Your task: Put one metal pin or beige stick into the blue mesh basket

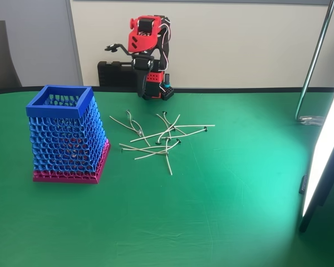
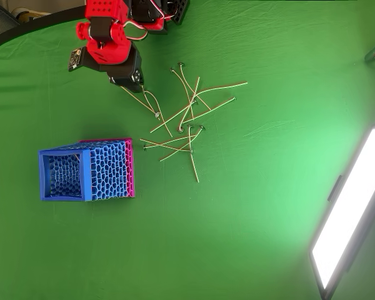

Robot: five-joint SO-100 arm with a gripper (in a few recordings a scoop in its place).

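Green felt-covered worktop (image 1: 222,222) spreads wide under both cameras, with a bright white light panel (image 1: 323,161) glowing at the right edge of the fixed view. Next in size, the tall square blue lattice basket with solid rim and magenta-pink base band (image 1: 67,136) stands upright at the left in the fixed view, well apart from the arm. The red and black robot arm (image 1: 147,55) sits folded at the worktop's far edge, raised off the surface. Its end effector (image 1: 116,48) points down in the fixed view, hanging in the air with nothing between the fingers; how far the jaws are parted I cannot tell. In the overhead view the arm (image 2: 109,47) hangs over the top-left corner. Smallest of all, the thin pale beige bent sticks (image 1: 167,139) lie scattered and crisscrossed on the felt, just right of the basket, outside it.
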